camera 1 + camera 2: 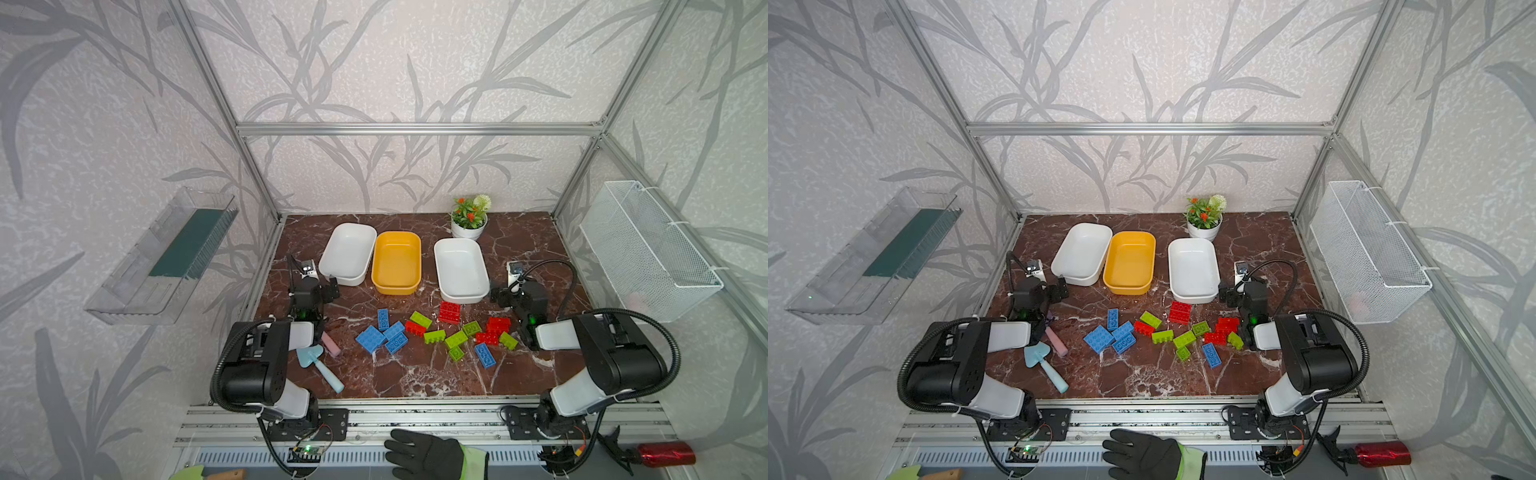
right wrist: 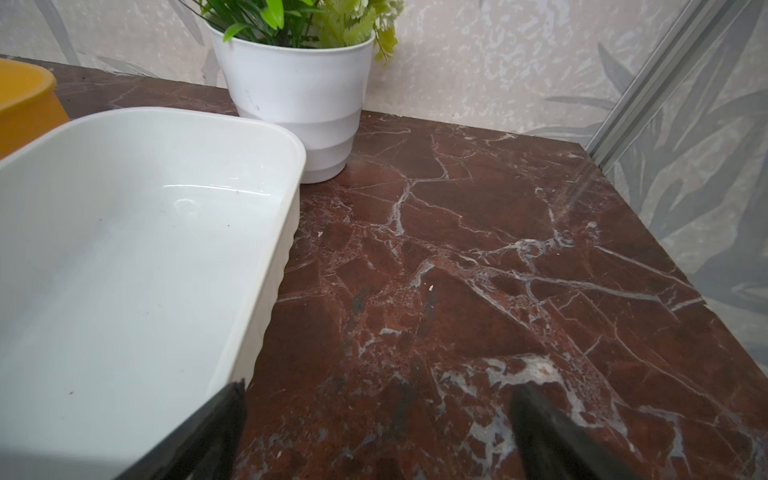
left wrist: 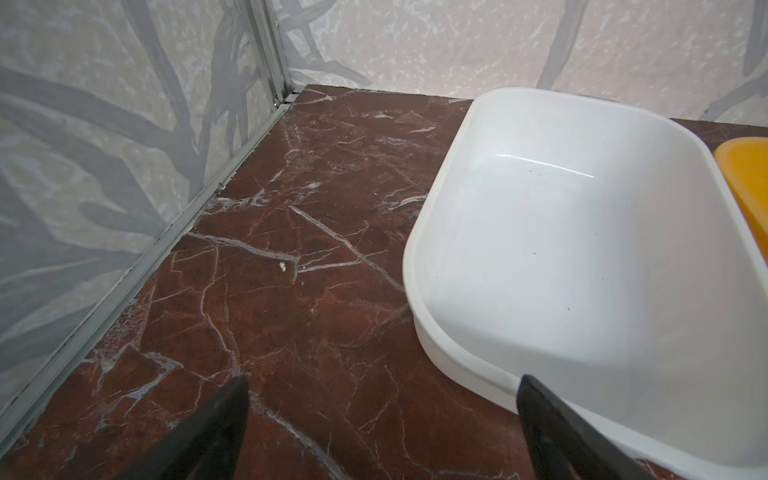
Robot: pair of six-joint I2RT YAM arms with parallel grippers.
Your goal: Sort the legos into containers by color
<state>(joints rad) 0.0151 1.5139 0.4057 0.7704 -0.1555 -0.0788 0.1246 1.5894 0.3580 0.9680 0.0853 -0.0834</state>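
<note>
Three tubs [image 1: 348, 253], about fifteen legos [image 1: 370, 338], two shovels [image 1: 318, 365], one flower pot [image 1: 467, 230].

No legible text, labels or numbers anywhere. Small boards on the front rail [image 1: 415, 419] might carry markings; too small to read.

We find the tabletop [image 1: 415, 374] to be red-brown marble pattern, polished and reflective. The white tubs [image 3: 449, 232] and the yellow tub [image 1: 395, 289] are smooth, glossy plastic. The legos [image 1: 450, 312] are studded plastic. The flower pot [image 2: 291, 91] is matt white plastic. The wire basket [image 1: 648, 249] is white-coated metal mesh; the frame rails [image 1: 415, 129] are bare metal. The wall covering [image 1: 374, 62] looks rough and matt.
</note>
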